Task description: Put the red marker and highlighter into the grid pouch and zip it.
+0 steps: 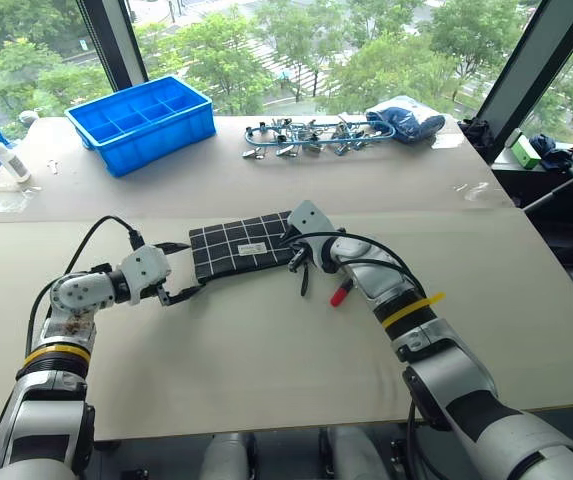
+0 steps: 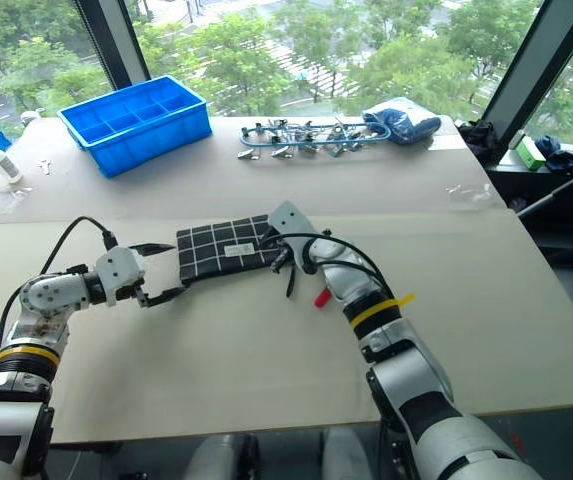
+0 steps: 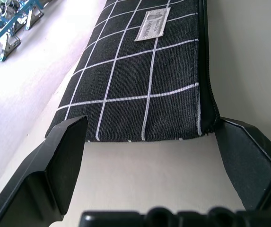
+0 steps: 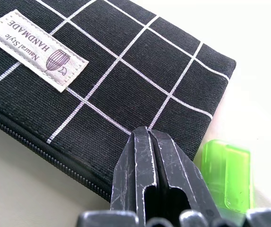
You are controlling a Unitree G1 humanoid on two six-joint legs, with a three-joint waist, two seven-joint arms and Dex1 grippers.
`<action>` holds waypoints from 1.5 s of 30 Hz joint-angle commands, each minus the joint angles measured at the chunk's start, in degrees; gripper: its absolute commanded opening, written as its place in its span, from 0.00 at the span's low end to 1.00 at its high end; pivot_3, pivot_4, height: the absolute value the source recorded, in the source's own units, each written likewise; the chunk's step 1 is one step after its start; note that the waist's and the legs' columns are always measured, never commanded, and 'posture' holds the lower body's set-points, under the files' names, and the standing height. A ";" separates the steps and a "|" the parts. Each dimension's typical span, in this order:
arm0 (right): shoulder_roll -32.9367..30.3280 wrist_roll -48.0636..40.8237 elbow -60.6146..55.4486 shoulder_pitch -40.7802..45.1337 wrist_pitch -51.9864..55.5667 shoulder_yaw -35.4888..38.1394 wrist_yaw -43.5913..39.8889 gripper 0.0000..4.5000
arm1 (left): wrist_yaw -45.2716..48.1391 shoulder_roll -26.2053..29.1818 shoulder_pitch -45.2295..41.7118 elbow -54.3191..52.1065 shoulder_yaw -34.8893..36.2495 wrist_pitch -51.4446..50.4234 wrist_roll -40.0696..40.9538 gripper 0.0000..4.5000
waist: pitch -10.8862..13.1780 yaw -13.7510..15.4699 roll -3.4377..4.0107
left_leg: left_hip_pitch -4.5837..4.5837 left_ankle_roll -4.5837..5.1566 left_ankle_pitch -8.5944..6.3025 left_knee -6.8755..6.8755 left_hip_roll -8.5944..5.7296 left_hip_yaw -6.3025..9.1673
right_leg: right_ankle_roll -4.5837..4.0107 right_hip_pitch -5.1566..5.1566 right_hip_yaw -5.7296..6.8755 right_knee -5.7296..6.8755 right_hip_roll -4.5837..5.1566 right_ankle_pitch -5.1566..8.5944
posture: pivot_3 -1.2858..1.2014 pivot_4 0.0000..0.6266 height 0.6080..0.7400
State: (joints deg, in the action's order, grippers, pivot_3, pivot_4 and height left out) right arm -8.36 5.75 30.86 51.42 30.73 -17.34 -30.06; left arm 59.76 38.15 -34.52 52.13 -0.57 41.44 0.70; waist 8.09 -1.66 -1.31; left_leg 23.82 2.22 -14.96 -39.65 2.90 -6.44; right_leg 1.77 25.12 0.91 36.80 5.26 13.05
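The grid pouch (image 1: 241, 246) lies flat on the bench (image 1: 266, 350), its long axis running from the robot's left to its right and a little away. Its right end is covered by the right gripper (image 1: 294, 252), so the zipper pull there is hard to make out. The right fingers (image 4: 149, 175) are pressed together on the pouch edge near the zipper. The highlighter (image 4: 227, 175) shows as a green end just beside the pouch, mostly cut off. The red marker (image 1: 341, 294) is half hidden under the right arm; only its red end is seen. The left gripper (image 1: 184, 290) has fingers (image 3: 62, 156) spread wide at the pouch's left short end.
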 commanded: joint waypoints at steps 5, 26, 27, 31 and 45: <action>-0.03 -0.24 -1.89 -1.04 2.43 0.13 -1.41 0.01 | -2.74 -0.26 -3.48 6.92 -3.34 9.53 -4.96 0.94 | 0.00 0.05 0.00 | 0.00 0.01 -0.01 -0.01 -0.01 0.00 | 0.00 -0.01 0.01 0.01 0.01 0.00 | 0.52 0.24 1.00; -1.86 -0.99 -5.42 -2.30 5.28 1.92 -2.20 0.00 | -0.15 -1.34 -7.80 14.57 -0.30 8.52 -0.27 0.01 | 0.00 -0.17 0.00 | 0.01 0.08 -0.04 -0.02 -0.01 0.01 | 0.01 -0.01 0.02 0.08 0.01 0.00 | 0.52 0.24 1.00; -1.99 -1.21 -5.83 -2.46 5.49 2.02 -2.55 0.00 | 1.30 -1.71 -7.78 14.18 0.27 7.44 0.90 0.01 | 0.00 -0.08 -0.01 | 0.01 0.08 -0.04 -0.02 -0.01 0.01 | 0.01 -0.01 0.03 0.08 0.02 0.00 | 0.52 0.24 1.00; -1.44 -6.37 -9.89 -2.83 8.57 5.42 -6.12 0.00 | 6.87 -2.45 -6.86 11.98 1.91 3.92 4.38 0.01 | 0.00 -0.10 -0.01 | 0.04 0.07 -0.03 -0.04 -0.01 0.02 | 0.02 -0.01 0.03 0.07 0.01 0.01 | 0.52 0.24 1.00; -11.20 -36.33 -30.18 5.03 39.35 29.31 -13.49 0.91 | 12.42 0.54 1.36 -4.44 6.16 -12.81 12.89 0.00 | 0.01 -0.07 0.00 | 0.17 0.22 -0.12 -0.07 0.01 0.17 | 0.03 0.05 0.07 0.03 0.02 0.00 | 0.52 0.24 1.00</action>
State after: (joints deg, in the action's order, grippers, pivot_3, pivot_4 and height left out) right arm -17.02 -26.59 3.03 56.05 66.18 7.89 -42.97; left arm 71.61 37.81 -33.98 53.70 3.45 34.25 9.49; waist 8.10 -1.74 -1.31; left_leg 24.00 2.46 -15.10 -39.72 2.91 -6.27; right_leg 1.80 25.16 0.99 36.79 5.29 13.05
